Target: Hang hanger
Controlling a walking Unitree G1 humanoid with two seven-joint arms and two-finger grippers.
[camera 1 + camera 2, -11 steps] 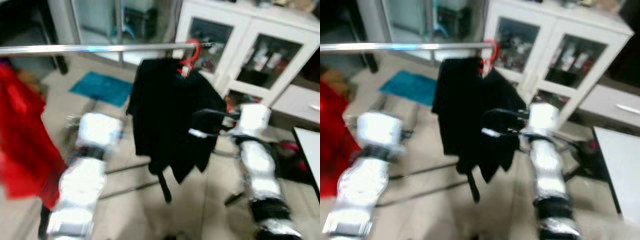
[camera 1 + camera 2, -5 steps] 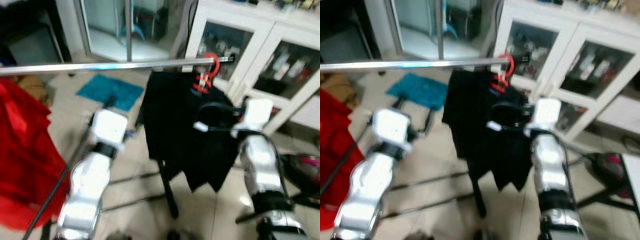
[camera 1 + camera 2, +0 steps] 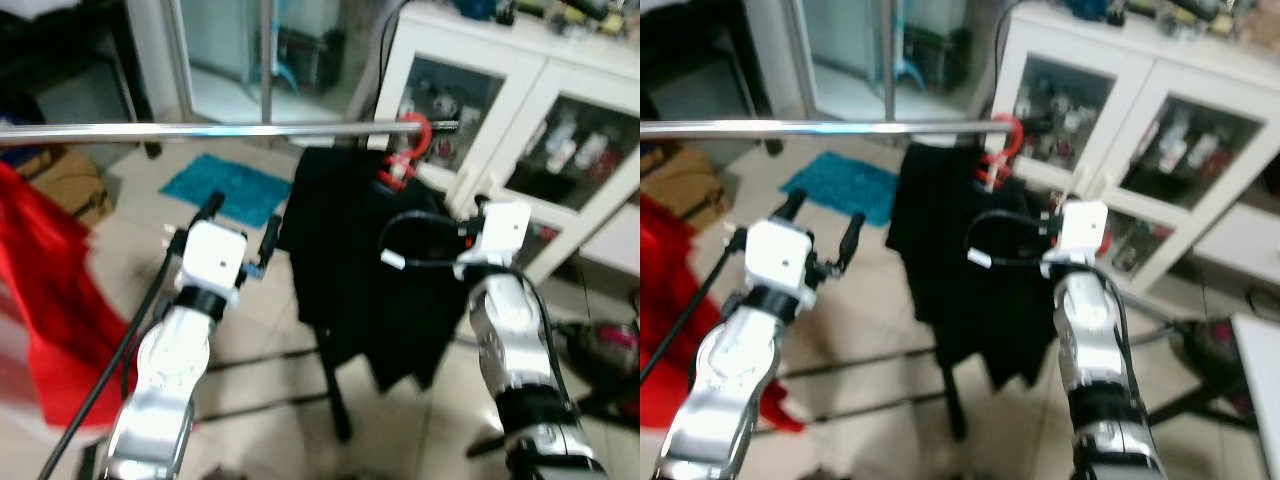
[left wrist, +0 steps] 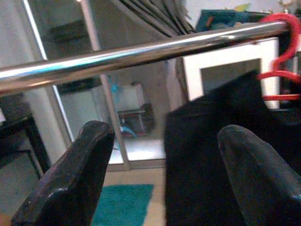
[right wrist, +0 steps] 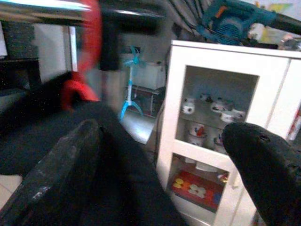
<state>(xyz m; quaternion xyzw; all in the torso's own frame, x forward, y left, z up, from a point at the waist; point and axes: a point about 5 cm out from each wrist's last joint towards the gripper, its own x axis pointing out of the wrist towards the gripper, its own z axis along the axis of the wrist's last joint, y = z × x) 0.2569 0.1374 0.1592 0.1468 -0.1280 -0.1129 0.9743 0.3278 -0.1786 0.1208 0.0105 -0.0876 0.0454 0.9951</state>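
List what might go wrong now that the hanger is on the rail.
1. The red hanger hooks the metal rail close to its end, so a nudge may slide it off.
2. The right gripper, open, sits close against the black garment; pulling back may snag the cloth and drag the hanger.
3. The left gripper, open, is near the rail and the garment's edge, and lifting it may knock the rail.
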